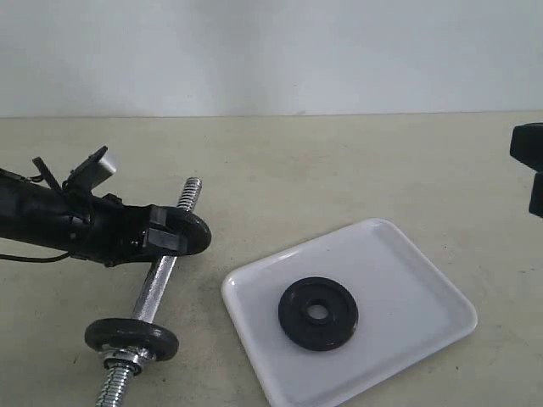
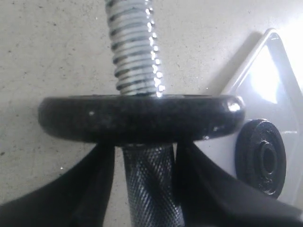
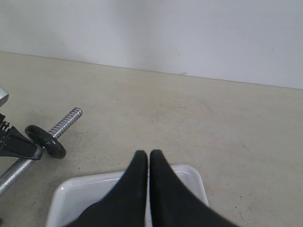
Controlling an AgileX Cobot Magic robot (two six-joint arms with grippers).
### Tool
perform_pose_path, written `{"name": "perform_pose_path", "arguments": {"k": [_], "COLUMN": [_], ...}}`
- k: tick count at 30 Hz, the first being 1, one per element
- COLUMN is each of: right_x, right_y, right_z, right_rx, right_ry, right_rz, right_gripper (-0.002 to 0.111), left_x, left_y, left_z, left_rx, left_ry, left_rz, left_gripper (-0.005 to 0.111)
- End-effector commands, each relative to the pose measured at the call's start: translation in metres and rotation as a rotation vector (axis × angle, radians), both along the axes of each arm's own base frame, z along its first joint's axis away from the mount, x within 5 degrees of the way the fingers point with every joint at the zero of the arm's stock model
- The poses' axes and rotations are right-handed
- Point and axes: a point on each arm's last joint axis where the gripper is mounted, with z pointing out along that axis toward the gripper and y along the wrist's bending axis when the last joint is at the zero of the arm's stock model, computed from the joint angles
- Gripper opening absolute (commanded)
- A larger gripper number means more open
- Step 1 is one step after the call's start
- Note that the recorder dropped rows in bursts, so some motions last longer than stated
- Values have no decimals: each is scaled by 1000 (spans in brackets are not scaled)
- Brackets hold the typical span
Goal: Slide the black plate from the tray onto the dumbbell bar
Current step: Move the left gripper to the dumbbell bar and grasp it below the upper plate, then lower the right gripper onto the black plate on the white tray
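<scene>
Glossy white tray (image 1: 416, 275), matte black plate (image 1: 293, 315), shiny threaded, knurled metal dumbbell bar (image 1: 157, 284).

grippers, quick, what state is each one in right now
Left gripper: partly open around the dumbbell bar.
Right gripper: closed, holding nothing.
</scene>
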Motion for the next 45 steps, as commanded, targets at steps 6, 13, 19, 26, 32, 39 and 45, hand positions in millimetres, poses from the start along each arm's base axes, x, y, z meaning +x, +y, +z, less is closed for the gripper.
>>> {"name": "perform_pose_path", "arguments": {"k": [6, 13, 19, 26, 32, 39, 45], "right_x": [0, 0, 0, 0, -1, 9, 36], "right_y": [0, 0, 0, 1, 2, 15, 33], "right_z": [3, 3, 3, 3, 2, -11, -41], "right_rx": [0, 0, 0, 11, 20, -41, -109], "right_ry": [-17, -17, -15, -9, 3, 77, 224], "right_rz": [6, 6, 6, 5, 24, 98, 146], "right_gripper": [0, 0, 0, 0, 0, 0, 0], "left_x": [-5, -6, -8, -2, -5, -12, -14], "left_y": [0, 4, 6, 7, 8, -5, -21], "left_z": [-2, -3, -4, 8, 16, 17, 15], "left_rx": [119, 194, 244, 260, 261, 372, 428], "left_ry": [-24, -29, -26, 22, 77, 131, 100], "left_rz": [-242, -338, -418, -513, -638, -770, -815], "left_gripper": [24, 9, 4, 4, 4, 4, 4]}}
